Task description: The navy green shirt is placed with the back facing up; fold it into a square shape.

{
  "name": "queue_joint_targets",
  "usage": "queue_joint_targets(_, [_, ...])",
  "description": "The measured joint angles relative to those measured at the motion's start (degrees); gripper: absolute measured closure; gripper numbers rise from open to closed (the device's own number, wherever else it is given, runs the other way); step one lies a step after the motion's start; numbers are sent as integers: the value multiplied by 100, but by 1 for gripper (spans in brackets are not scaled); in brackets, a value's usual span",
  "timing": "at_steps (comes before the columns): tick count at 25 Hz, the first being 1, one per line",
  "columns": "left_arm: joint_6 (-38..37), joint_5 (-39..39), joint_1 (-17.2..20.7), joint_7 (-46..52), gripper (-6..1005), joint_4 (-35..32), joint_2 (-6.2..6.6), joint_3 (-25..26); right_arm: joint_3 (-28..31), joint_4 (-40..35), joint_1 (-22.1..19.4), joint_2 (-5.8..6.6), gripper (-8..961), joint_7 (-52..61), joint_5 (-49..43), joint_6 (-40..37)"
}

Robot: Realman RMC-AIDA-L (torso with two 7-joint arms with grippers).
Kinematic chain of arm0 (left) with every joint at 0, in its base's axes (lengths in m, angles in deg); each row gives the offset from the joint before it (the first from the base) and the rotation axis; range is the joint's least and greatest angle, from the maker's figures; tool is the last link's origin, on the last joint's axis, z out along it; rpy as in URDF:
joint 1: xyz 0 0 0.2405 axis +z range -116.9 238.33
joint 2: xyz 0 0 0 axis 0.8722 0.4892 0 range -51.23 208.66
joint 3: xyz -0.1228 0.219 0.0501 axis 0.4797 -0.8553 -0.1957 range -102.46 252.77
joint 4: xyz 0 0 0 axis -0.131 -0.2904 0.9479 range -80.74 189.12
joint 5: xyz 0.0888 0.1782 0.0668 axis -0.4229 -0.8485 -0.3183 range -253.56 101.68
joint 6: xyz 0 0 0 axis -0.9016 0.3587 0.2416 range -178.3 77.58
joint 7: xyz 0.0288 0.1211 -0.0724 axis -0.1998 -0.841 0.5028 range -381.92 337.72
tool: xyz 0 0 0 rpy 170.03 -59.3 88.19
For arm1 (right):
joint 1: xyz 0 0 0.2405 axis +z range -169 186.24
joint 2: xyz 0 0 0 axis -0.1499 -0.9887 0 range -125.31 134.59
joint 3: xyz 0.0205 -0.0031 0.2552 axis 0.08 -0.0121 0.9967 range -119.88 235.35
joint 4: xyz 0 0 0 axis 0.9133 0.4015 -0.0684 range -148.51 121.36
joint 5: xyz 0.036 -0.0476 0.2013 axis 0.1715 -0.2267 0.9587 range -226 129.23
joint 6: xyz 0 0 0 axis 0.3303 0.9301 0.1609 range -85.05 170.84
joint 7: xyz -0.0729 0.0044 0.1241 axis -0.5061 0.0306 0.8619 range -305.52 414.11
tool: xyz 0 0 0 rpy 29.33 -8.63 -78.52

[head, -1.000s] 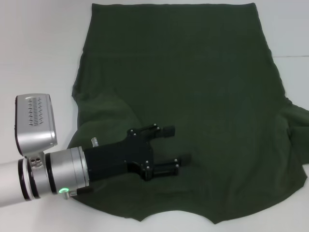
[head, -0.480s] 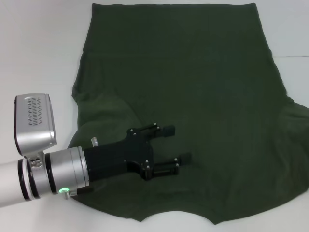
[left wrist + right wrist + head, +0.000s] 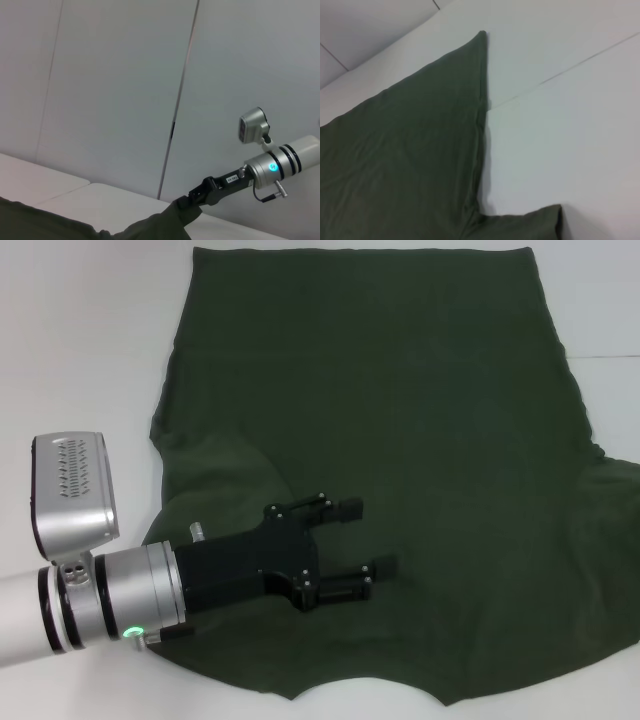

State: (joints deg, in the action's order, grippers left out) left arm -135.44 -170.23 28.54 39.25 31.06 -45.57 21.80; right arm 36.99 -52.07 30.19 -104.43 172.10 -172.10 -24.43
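You are seeing no readable text; the white label [image 3: 232, 178] on the right arm is showing illegible print.

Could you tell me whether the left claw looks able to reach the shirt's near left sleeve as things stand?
Probably yes. The left claw is open above the shirt, and the folded-in left sleeve lies just beside it with nothing between them.

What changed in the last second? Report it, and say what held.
The right sleeve of the navy green shirt lost its crease and spread flatter, out toward the robot's right. The right gripper is at that sleeve's end. The left gripper stayed above the shirt's near left part, fingers open.
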Motion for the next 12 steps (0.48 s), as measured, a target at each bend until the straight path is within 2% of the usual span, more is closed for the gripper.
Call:
queue_joint_targets(7, [1,1,-4,2,182,-8,0,0,0,-1,141,-48,914,-43,8,-84])
queue_joint_targets(12, [1,11,-46,32,182,-8,0,15,-20,-11,275,-145,909,-80,190,-552])
